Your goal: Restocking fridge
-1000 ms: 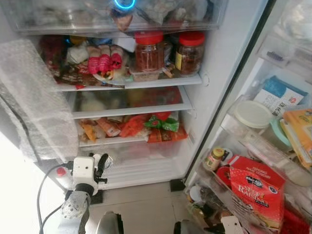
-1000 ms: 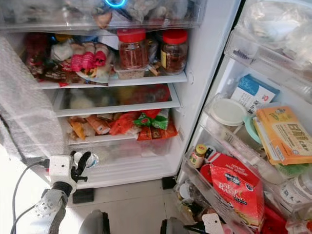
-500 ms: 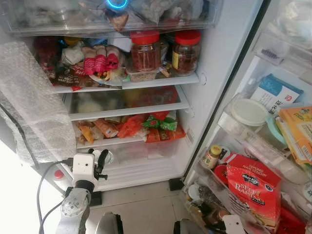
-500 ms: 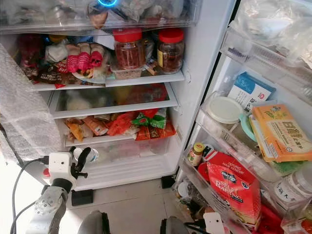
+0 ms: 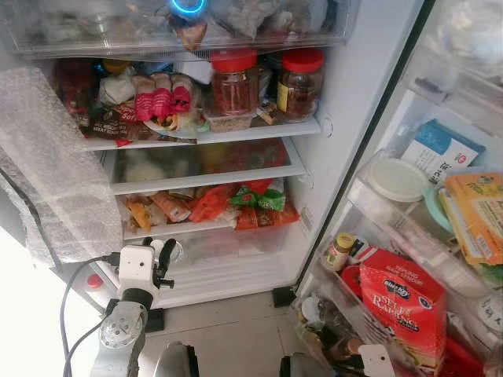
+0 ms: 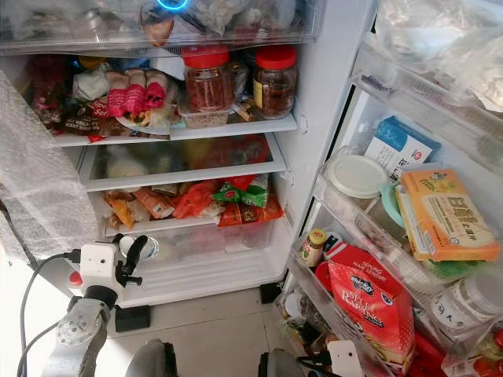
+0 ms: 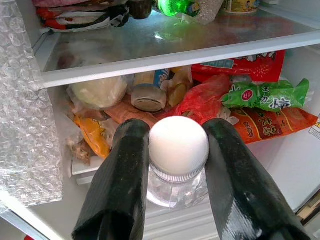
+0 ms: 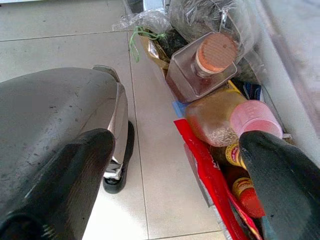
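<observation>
The left gripper [image 7: 172,150] is clamping its two black fingers on a small clear plastic bottle with a white screw cap [image 7: 178,146], holding it upright in front of the open white fridge [image 5: 346,102], level with the clear bottom drawer [image 5: 228,243] and near that drawer's left end. Just above the drawer, red, orange and green snack packets [image 5: 236,206] are crowding a low shelf. Higher in the fridge, two red-lidded glass jars [image 5: 267,78] are standing side by side on an upper glass shelf, beside a plate of pink-wrapped rolls [image 5: 161,98]. A sheet of clear bubble wrap [image 5: 55,173] is hanging down the fridge's left side (just above the raised arm). In the fridge door's racks on the right, a red flour bag [image 5: 401,306], a yellow carton [image 5: 475,216] and a round white-lidded tub [image 5: 399,179] are sitting. The right gripper [image 8: 175,185] is hanging low with its fingers spread apart and holding nothing, over the pale tiled floor [image 8: 65,45] beside the door's bottom rack, where a square glass bottle with a cork-coloured cap [image 8: 202,65] is lying.
</observation>
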Robot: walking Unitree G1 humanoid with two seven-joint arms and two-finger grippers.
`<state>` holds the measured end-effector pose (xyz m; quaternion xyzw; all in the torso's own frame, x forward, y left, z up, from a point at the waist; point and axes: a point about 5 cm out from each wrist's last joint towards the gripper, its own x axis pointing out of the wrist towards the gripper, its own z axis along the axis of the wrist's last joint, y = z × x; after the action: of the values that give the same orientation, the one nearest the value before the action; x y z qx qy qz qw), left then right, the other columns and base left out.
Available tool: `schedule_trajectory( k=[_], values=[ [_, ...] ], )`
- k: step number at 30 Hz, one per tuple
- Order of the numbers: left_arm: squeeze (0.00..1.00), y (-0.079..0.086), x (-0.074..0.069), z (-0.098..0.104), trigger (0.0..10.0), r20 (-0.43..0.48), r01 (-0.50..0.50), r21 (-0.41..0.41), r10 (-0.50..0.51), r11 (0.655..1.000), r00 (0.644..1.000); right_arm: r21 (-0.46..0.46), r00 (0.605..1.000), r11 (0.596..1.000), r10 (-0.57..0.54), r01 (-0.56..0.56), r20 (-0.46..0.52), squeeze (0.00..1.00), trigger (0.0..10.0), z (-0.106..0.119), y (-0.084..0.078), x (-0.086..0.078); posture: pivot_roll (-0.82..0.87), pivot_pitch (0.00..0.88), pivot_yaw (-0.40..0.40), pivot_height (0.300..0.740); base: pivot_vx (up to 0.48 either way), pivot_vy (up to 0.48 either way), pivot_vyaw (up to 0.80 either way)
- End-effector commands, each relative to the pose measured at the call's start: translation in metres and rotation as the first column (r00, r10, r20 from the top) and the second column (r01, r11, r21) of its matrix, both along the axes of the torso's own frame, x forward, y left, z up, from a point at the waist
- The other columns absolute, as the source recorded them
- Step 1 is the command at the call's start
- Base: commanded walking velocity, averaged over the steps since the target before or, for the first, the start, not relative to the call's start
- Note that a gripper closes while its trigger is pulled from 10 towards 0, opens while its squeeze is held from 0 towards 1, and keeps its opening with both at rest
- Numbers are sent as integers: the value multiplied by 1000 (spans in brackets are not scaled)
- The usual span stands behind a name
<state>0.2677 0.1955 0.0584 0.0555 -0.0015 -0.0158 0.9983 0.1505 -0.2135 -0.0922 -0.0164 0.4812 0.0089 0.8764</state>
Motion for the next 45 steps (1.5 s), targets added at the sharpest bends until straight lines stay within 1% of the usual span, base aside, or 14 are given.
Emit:
schedule_trajectory(
  k=[1,15,30,45],
  values=[
    [0,-1,3,6,10000,29,12,14,-13,1000,999,31,1000,1000,0,-1,17,0,10000,0,7,2,-95,78,-28,648,0,0,0],
    [0,-6,4,10,10000,49,29,29,-31,999,998,35,1000,999,-3,2,27,0,10000,0,7,3,-93,84,-29,648,0,0,0],
    [0,-12,8,18,10000,79,56,14,-57,998,995,41,1000,999,1,-1,22,0,10000,0,8,3,-92,83,-29,648,0,0,0],
    [0,-9,10,21,10000,85,58,18,-59,998,995,60,1000,998,14,-15,14,0,10000,0,10,3,-94,77,-27,648,0,0,0]
  ],
)
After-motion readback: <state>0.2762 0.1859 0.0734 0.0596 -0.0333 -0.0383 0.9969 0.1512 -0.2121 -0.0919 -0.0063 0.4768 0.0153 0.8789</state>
